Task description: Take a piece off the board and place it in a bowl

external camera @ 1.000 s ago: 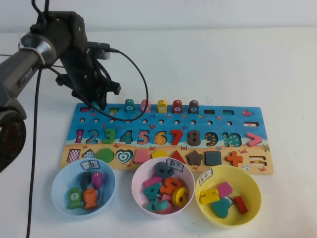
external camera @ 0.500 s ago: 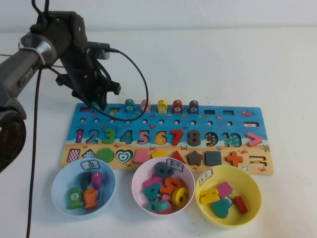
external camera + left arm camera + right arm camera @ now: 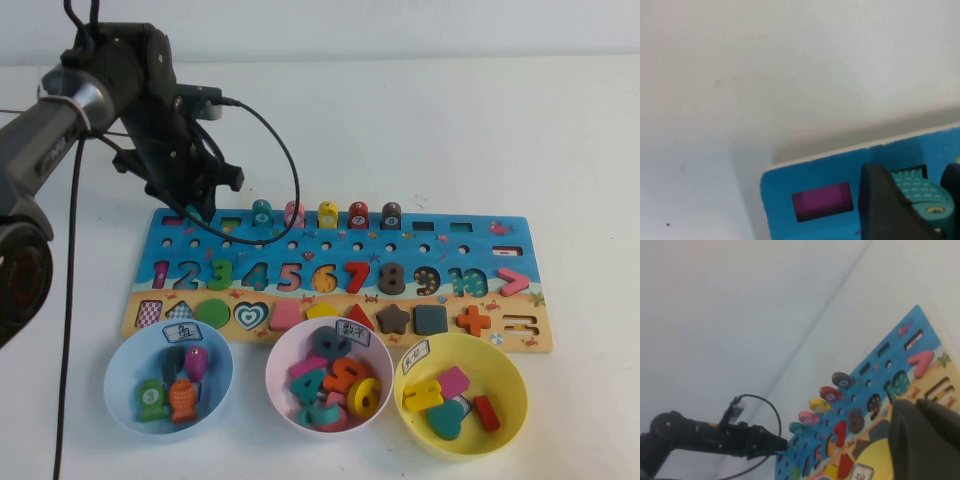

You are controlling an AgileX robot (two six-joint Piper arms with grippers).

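Observation:
My left gripper is at the board's far left corner. In the left wrist view it is shut on the turquoise fish piece, right over a dark slot next to a magenta slot. I cannot tell if the piece still sits in its slot. The light blue bowl stands in front of the board's left end and holds several fish. My right gripper shows only in the right wrist view. It is shut and empty, off to the right of the yellow bowl.
Several fish stand in a row along the board's far edge. A pinkish-white bowl of numbers and a yellow bowl of shapes stand in front of the board. The left arm's cable loops over the table behind the board.

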